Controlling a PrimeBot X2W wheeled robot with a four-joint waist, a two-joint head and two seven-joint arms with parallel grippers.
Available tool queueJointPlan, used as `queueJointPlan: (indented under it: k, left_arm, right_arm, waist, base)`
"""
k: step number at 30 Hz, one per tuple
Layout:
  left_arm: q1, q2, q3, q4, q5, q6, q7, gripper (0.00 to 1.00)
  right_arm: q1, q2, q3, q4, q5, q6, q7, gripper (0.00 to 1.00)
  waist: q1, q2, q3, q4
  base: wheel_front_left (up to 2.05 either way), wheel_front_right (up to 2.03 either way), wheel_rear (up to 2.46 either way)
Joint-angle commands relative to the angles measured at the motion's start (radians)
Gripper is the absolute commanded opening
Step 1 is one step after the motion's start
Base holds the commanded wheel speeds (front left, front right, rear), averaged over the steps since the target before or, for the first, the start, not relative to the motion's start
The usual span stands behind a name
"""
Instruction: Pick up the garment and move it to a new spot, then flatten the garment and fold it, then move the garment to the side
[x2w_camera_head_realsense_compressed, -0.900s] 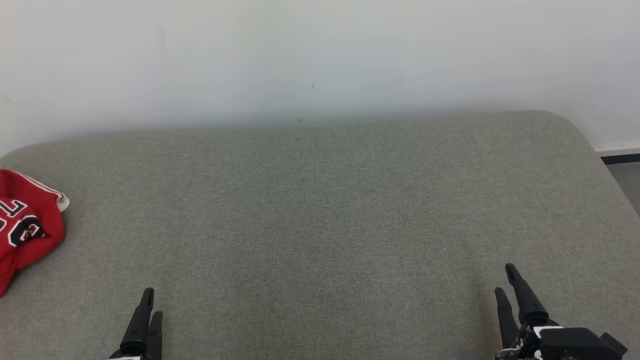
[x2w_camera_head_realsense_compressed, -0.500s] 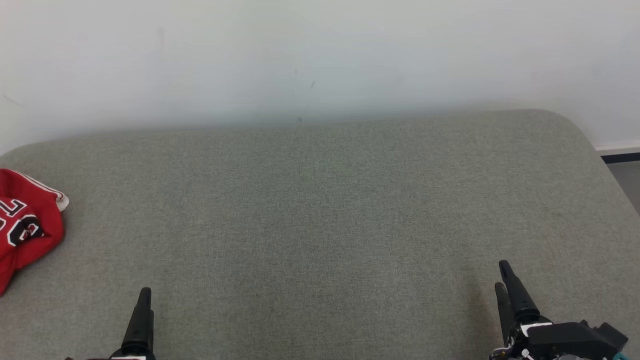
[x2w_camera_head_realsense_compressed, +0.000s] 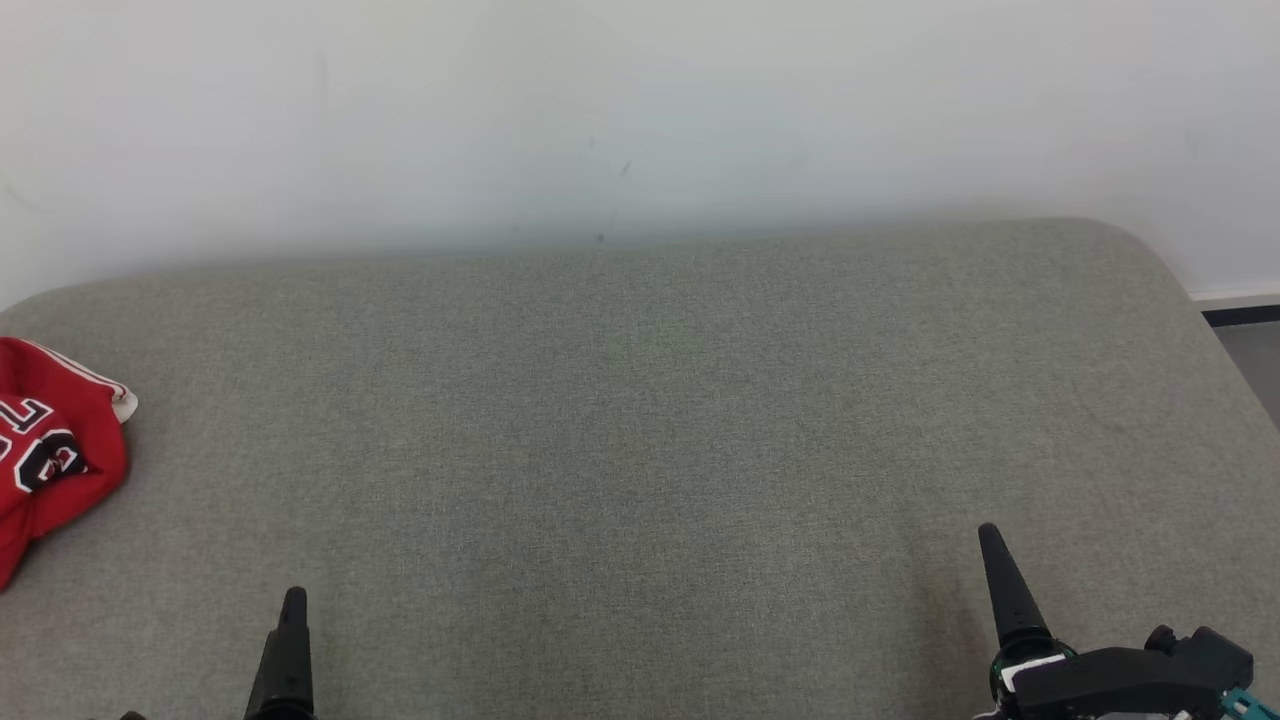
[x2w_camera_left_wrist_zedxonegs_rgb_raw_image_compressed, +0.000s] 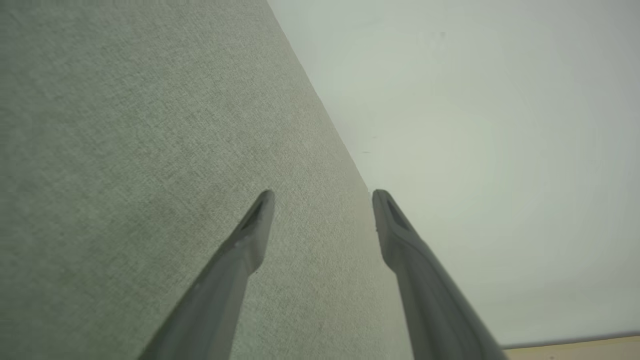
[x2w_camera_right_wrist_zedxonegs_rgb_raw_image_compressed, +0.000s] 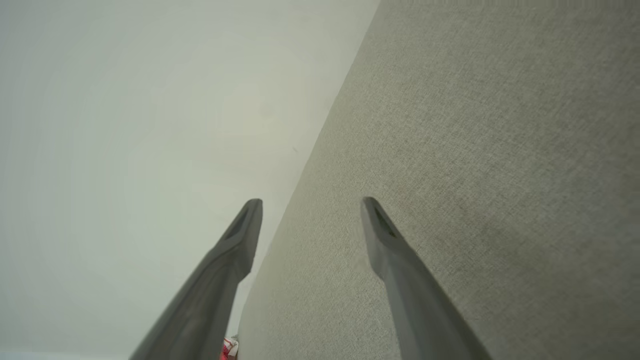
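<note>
The garment (x2w_camera_head_realsense_compressed: 55, 450) is a crumpled red jersey with white trim and black-and-white lettering, lying at the far left edge of the grey fabric surface (x2w_camera_head_realsense_compressed: 650, 420). A red scrap of the garment (x2w_camera_right_wrist_zedxonegs_rgb_raw_image_compressed: 227, 350) peeks in at the bottom of the right wrist view. My left gripper (x2w_camera_head_realsense_compressed: 293, 600) sits low at the front left, well to the right of the jersey, seen edge-on as one dark finger. In the left wrist view my left gripper (x2w_camera_left_wrist_zedxonegs_rgb_raw_image_compressed: 322, 192) is open with nothing between its fingers. My right gripper (x2w_camera_head_realsense_compressed: 990, 535) is at the front right; the right wrist view shows it (x2w_camera_right_wrist_zedxonegs_rgb_raw_image_compressed: 310, 200) open too.
A pale wall (x2w_camera_head_realsense_compressed: 640, 120) runs along the far edge of the surface. The surface's back right corner is rounded, with a strip of dark baseboard and floor (x2w_camera_head_realsense_compressed: 1245, 340) beyond it. Broad bare fabric lies between the two grippers.
Both grippers have rolled, so each now shows as a single finger in the head view. The right one has drifted slightly left and the left one slightly down. The jersey has not moved.
</note>
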Motion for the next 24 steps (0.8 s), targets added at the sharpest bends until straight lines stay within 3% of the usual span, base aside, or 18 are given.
queueJointPlan:
  k: [1, 24]
  left_arm:
    - [-0.003, 0.008, -0.001, -0.018, 0.052, 0.000, -0.012, 1.00]
    - [0.025, 0.028, -0.018, -0.030, 0.452, 0.000, -0.092, 1.00]
  right_arm:
    - [-0.001, -0.006, 0.006, -0.017, -0.046, 0.004, -0.011, 1.00]
    - [0.028, -0.001, 0.041, -0.033, -0.417, 0.006, -0.091, 1.00]
  waist:
    - [0.0000, 0.0000, 0.000, 0.000]
    - [0.0000, 0.0000, 0.005, -0.010]
  base:
    - [0.00, 0.00, 0.00]
    - [0.00, 0.00, 0.00]
